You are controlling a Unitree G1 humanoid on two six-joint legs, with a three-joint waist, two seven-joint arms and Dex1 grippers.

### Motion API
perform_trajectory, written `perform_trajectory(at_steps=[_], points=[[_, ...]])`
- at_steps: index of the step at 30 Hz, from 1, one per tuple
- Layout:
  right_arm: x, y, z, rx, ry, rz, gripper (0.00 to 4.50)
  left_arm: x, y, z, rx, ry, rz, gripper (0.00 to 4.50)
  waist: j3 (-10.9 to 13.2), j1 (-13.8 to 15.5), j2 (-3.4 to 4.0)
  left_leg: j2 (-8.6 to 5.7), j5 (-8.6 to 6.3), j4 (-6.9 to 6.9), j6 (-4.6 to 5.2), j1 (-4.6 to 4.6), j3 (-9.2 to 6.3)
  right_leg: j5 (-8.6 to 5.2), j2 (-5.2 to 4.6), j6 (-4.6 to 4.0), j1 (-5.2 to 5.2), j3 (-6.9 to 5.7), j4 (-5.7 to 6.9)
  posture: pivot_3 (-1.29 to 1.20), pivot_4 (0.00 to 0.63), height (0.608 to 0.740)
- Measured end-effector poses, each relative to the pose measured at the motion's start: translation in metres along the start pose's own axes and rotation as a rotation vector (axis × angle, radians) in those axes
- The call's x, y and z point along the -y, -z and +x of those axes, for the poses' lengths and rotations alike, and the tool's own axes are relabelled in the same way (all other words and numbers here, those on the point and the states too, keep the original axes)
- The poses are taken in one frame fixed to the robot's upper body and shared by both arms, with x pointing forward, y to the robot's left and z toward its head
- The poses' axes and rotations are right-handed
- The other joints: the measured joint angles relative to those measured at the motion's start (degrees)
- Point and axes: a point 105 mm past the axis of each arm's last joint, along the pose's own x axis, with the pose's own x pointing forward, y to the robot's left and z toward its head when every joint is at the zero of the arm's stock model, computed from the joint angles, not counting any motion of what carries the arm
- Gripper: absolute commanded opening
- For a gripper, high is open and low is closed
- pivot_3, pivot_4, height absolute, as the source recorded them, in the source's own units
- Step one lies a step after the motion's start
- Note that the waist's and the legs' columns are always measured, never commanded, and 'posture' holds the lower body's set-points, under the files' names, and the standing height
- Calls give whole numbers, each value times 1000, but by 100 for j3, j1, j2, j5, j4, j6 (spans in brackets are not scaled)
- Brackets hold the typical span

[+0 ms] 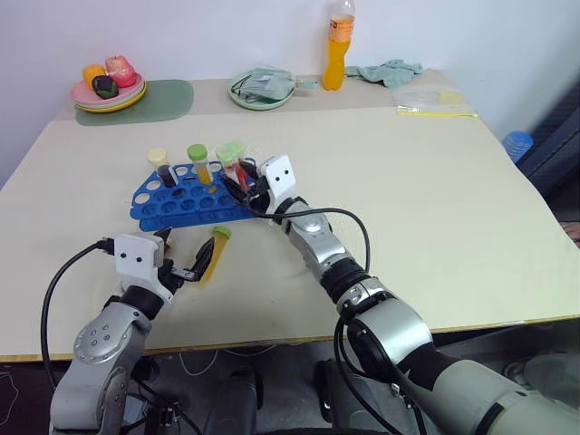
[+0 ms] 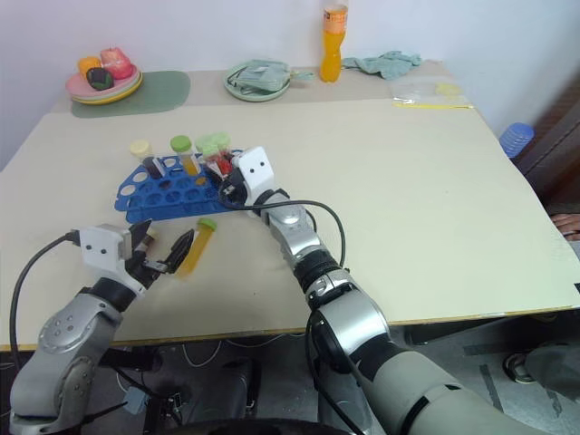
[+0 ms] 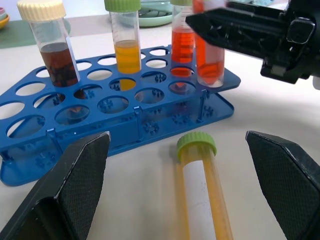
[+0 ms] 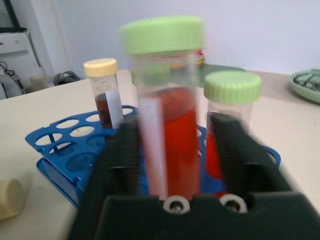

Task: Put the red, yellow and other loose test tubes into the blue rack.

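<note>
A: On the table [image 1: 435, 227], toward its left half, we locate the blue rack [image 1: 186, 201]. Four capped tubes stand upright in it: a cream-capped tube of dark liquid [image 3: 52, 55], a green-capped tube of yellow liquid [image 3: 125, 45], and two green-capped red tubes at the rack's right end. The nearer red tube [image 4: 167, 115] stands between the fingers of the right gripper [image 1: 243, 188].

B: Do those fingers clamp it?

A: We see a finger on either side of that tube, both blurred; contact cannot be confirmed, so we cannot tell whether it is gripped or released.

B: And the loose tube?

A: One yellow tube [image 1: 216, 250] with a green cap lies flat on the table just in front of the rack, cap toward the rack. The left gripper [image 1: 179, 258] sits low over the table with its fingers spread wide, both to the left of the tube, holding nothing.

B: Beyond the work area?

A: Along the far edge we note a plate of toy food [image 1: 109, 91] on a green mat [image 1: 168, 98], a green dish [image 1: 261, 91], an orange drink bottle [image 1: 338, 45], a crumpled cloth [image 1: 390, 71] and a plastic bag [image 1: 433, 101].
</note>
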Motion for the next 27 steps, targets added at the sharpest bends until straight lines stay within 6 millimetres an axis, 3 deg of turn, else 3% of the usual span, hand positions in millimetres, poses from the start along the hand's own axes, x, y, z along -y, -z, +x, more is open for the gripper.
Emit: perform_trajectory(at_steps=[1,2,8,10,14,18,23,27], points=[[0,-1,0,7,-2,-2,4352,0,0,0,1,0,0,4500,0,0,0,0,0,0,0,0,0,0,0,0,0,0,0,0,150,740],[0,-2,0,16,-5,-4,4437,0,-1,0,3,0,1,4500,0,0,1,0,0,0,0,0,0,0,0,0,0,0,0,0,150,740],[-6,-21,-4,90,-59,-73,4437,-3,3,3,-58,1,23,4500,1,9,2,0,0,-1,0,0,-3,0,1,0,0,-1,1,0,150,740],[-9,-19,-12,77,-93,-94,4437,-5,3,5,-112,10,50,4500,-1,13,-1,-1,0,1,0,0,-4,0,0,1,2,-2,1,0,150,740],[-1,0,-52,-50,-194,-142,4437,-2,-23,23,-203,16,69,4500,1,83,-2,-6,0,12,0,-5,-13,1,-3,3,10,-7,0,0,150,740],[11,-7,-84,-128,-285,-196,4437,-2,-42,34,-327,-33,103,4500,1,-4,0,-3,0,7,0,3,-11,0,5,5,10,-6,5,0,150,740],[5,-27,-105,-142,-413,-209,4437,5,-21,40,-588,14,142,4500,2,-135,0,9,1,-3,-1,11,-15,-2,19,2,7,0,9,0,150,740],[2,-31,-117,-171,-476,-205,4437,11,-6,47,-707,67,110,4500,2,-63,-1,3,2,1,-3,8,-23,-1,1,3,7,1,6,0,150,740]])
